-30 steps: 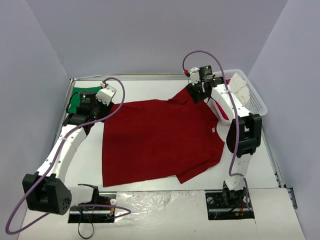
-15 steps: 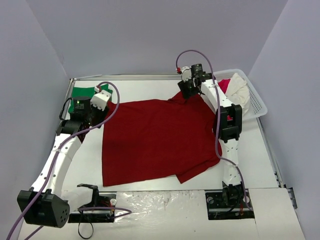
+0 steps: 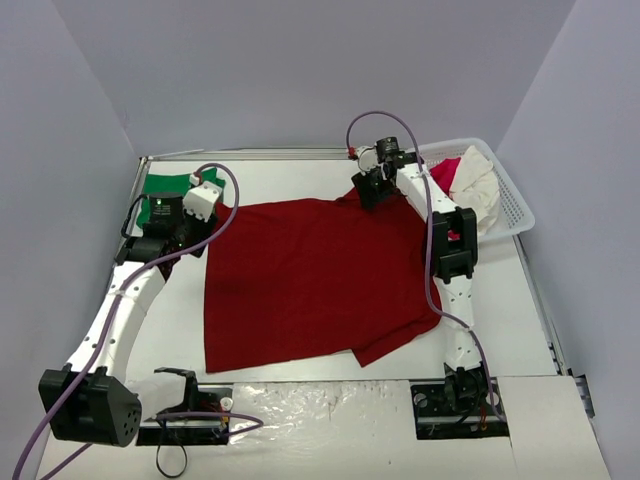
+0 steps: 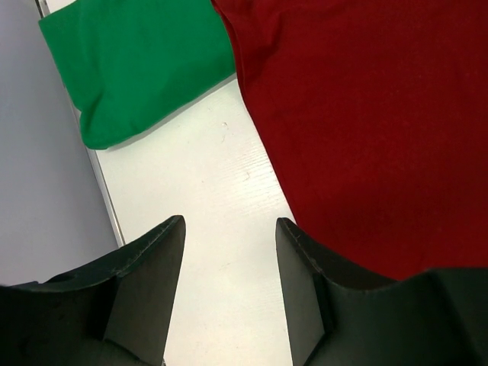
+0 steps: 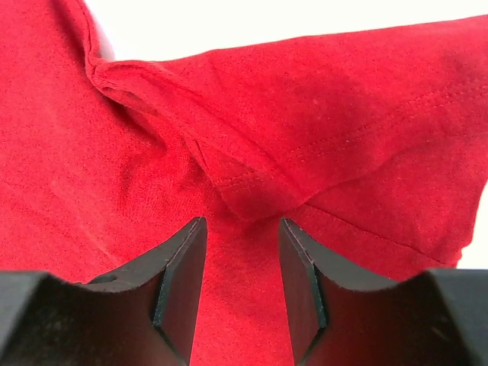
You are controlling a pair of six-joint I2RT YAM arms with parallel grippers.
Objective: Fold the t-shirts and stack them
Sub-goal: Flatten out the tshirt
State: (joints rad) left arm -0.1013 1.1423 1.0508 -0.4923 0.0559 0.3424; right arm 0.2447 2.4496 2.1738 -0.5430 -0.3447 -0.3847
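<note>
Top external view: the dark red t-shirt (image 3: 320,275) lies spread flat mid-table, with an arm at each far corner, likely to start a fold.
The right gripper (image 5: 242,225), jaws spread, straddles a bunched, stitched hem ridge of soft knit at the far right without pinching it. The left gripper (image 4: 229,229), spread and empty, hangs over the smooth white table (image 4: 221,152) beside the shirt's left edge. The green t-shirt (image 4: 137,61) lies folded in the far-left corner.

The red shirt's far-left corner touched the green shirt (image 4: 137,61); a basket (image 3: 512,205) blocked the far right corner.
</note>
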